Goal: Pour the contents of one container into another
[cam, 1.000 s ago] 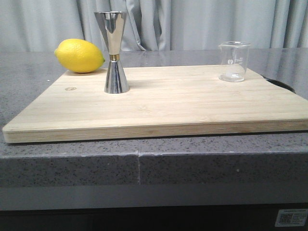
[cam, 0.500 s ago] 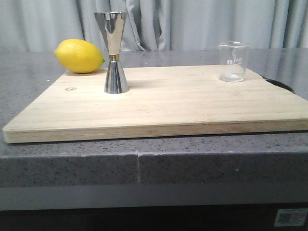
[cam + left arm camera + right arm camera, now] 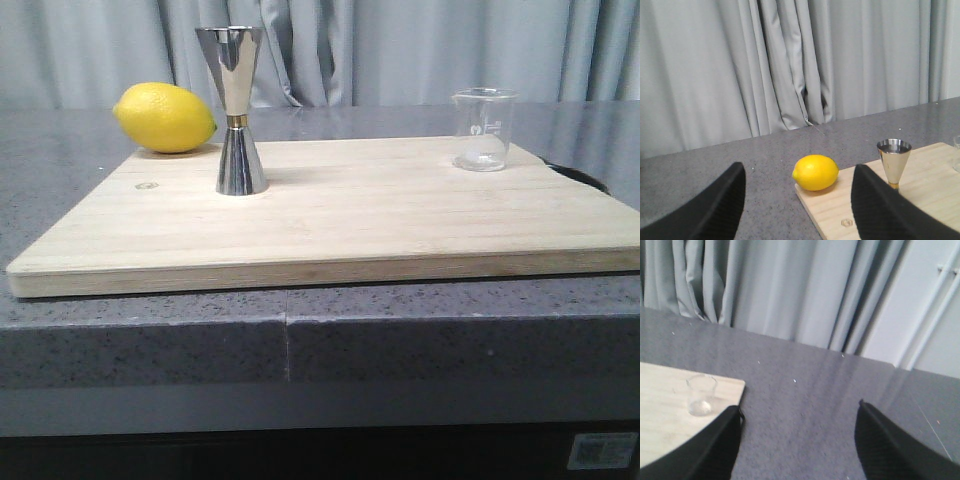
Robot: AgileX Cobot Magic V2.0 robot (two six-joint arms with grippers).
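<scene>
Steel jigger (image 3: 231,110) upright near board's (image 3: 340,215) far-left corner; glass beaker (image 3: 484,128) (upright) far-right. Left tool (image 3: 797,210) and right tool (image 3: 797,447) spread apart, empty.

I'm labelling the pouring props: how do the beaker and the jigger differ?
The beaker is clear glass with faint white marks; the jigger is shiny steel with a gold band at its waist. The beaker is shorter and straight-walled; the jigger is taller and hourglass-shaped. The beaker stands near the board's right far corner, the jigger towards its left, by the lemon. Both stand upright on the board, untouched.
</scene>
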